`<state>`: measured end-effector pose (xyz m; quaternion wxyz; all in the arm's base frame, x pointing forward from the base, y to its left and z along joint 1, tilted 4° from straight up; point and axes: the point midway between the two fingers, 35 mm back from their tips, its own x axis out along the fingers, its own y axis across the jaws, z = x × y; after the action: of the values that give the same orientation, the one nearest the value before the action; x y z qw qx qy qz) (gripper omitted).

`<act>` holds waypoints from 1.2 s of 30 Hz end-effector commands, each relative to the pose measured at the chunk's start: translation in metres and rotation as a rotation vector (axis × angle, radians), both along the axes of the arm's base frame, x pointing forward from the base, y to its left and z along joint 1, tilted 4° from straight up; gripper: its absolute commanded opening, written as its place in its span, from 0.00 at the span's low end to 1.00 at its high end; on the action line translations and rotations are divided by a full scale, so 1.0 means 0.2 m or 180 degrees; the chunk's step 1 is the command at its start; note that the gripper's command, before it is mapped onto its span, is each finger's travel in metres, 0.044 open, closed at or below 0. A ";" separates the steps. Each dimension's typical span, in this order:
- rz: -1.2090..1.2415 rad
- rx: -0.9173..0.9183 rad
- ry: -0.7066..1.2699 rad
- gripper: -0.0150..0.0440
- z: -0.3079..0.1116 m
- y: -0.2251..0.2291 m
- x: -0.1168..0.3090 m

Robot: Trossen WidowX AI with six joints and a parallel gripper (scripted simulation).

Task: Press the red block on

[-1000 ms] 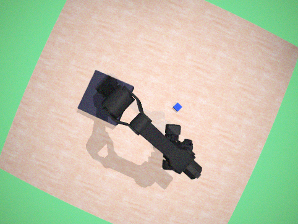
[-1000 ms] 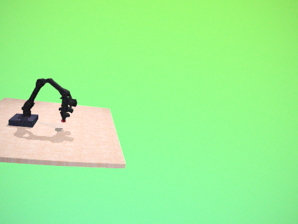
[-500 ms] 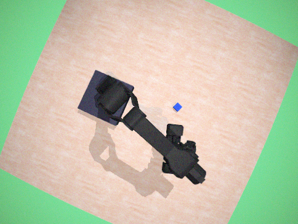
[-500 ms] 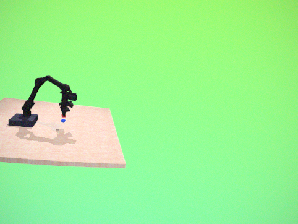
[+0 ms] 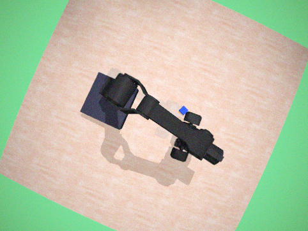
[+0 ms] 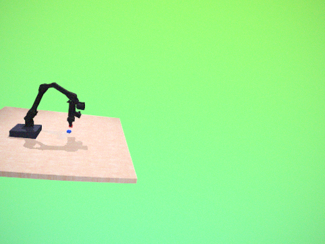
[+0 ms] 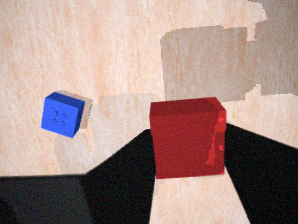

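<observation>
Between 2 black fingers, a boxy red block (image 7: 189, 142) (image 6: 71, 126).

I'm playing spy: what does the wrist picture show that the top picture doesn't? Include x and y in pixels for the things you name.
Only the wrist view shows the red block (image 6: 71, 126) (image 7: 189, 140), held in the gripper (image 6: 71, 126) (image 7: 186, 134), and little marks on the blue block's face.

Only the top view shows the dark base (image 5: 90, 101) (image 6: 22, 133) and the green around the table (image 5: 80, 204) (image 6: 101, 168).

Both show the blue block (image 5: 183, 110) (image 6: 69, 131) (image 7: 61, 116) and shadows.

Robot test space, arm on tabletop (image 5: 255, 80) (image 6: 101, 162) (image 7: 120, 40)
</observation>
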<state>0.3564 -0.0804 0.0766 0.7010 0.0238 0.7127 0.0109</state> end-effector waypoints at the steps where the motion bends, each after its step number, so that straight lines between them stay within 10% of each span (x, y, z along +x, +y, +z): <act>1: -0.0192 0.0016 0.0003 0.25 -0.02 0.09 0.00; 36: -0.1355 0.0029 0.0076 0.25 -0.27 0.56 -0.08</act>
<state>0.3398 0.0302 0.0244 0.6785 0.1733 0.7010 -0.1345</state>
